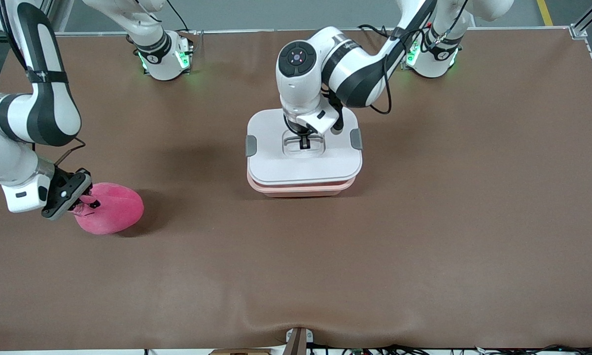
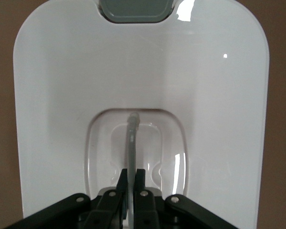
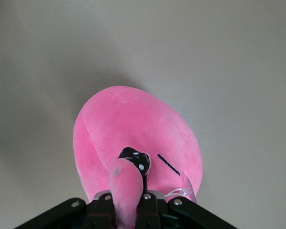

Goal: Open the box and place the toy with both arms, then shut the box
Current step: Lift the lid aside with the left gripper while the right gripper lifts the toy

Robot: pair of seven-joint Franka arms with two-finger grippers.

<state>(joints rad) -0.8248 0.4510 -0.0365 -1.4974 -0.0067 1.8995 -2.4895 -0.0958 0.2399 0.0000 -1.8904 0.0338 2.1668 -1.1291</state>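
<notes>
The white box (image 1: 304, 167) with a pinkish base stands at the table's middle, its lid lifted just off the base and a grey clip (image 1: 251, 146) at each end. My left gripper (image 1: 304, 144) is down in the lid's recess, shut on the thin grey handle (image 2: 132, 143). The lid fills the left wrist view (image 2: 219, 119). The pink plush toy (image 1: 112, 209) is held up over the table at the right arm's end. My right gripper (image 1: 85, 203) is shut on a bulging part of the toy (image 3: 125, 191) next to its dark eye (image 3: 136, 160).
The brown table mat (image 1: 424, 236) lies open round the box and under the toy. The two arm bases (image 1: 165, 59) glow green at the table's back edge. Cables run along the front edge.
</notes>
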